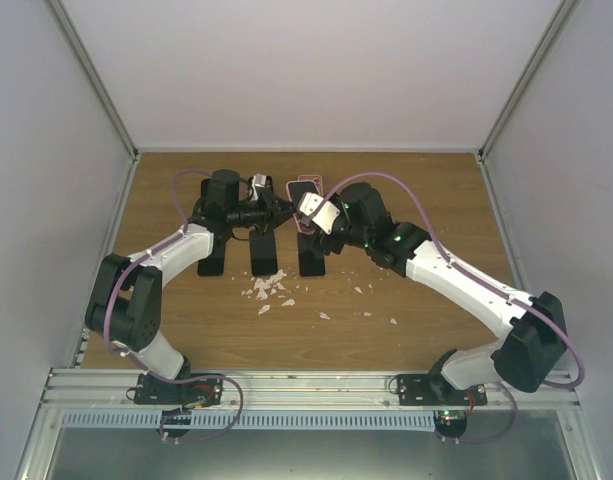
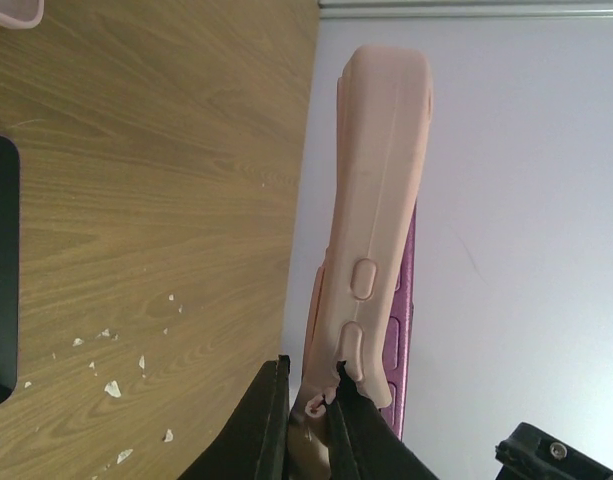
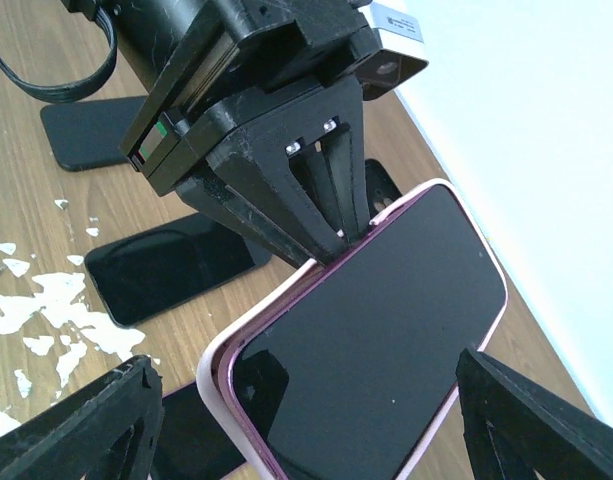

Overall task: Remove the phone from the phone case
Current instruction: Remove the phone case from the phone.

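Mid-frame, left fingers (image 2: 264, 425) clench one edge of the pink case (image 2: 381, 180); right fingers (image 3: 96, 420), released, flank the phone (image 3: 376, 310). That thin pinch could slip, dropping both onto the surface (image 2: 136, 200).

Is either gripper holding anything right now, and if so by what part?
The left gripper pinches the pink phone case by its side edge, phone inside. The right gripper is open, straddling it, holding nothing.

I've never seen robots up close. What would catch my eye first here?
Two arms meet at the far middle of the table over a phone in a pink case, lifted off the wood. The left gripper pinches the case's edge, and the right gripper stands open around it. Nearby lie five dark phones and scattered white flakes.
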